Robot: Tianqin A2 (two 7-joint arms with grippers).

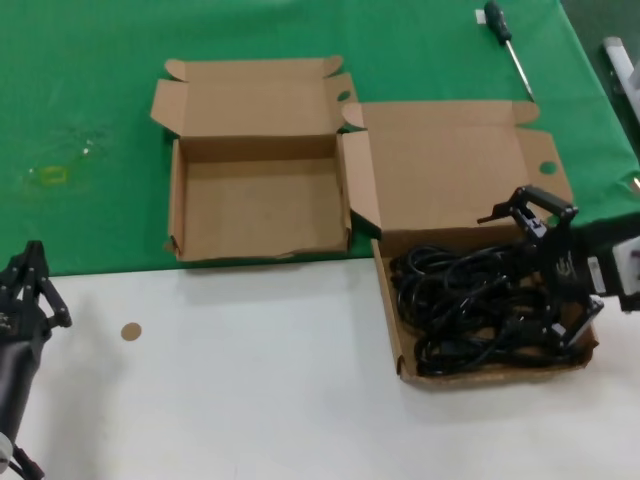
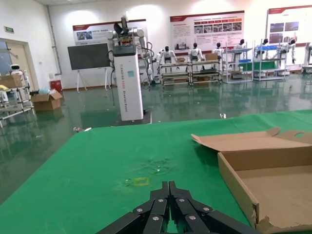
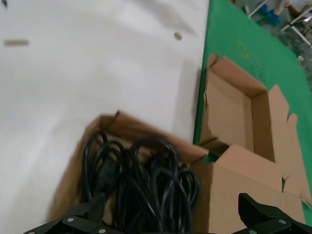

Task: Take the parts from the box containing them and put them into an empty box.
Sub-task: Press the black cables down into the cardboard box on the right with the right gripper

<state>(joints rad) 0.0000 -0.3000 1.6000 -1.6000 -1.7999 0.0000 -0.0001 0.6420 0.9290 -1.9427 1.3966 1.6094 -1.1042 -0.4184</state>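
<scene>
The black power cords (image 1: 470,300) lie tangled in the wider brown box (image 1: 392,330) at the right, its lid (image 1: 450,160) folded back. My right gripper (image 1: 548,270) is open and hangs over the right part of the cords, one finger toward the lid and one toward the front wall. In the right wrist view the open gripper (image 3: 170,207) straddles the cords (image 3: 141,180). The narrower brown box (image 1: 178,205) stands empty to the left; it also shows in the right wrist view (image 3: 234,112). My left gripper (image 1: 30,280) is shut and empty, parked at the lower left.
A green-handled screwdriver (image 1: 505,40) lies at the back right on the green cloth (image 1: 80,120). A small brown disc (image 1: 131,331) lies on the white table (image 1: 250,380). A white object (image 1: 620,55) sits at the far right edge.
</scene>
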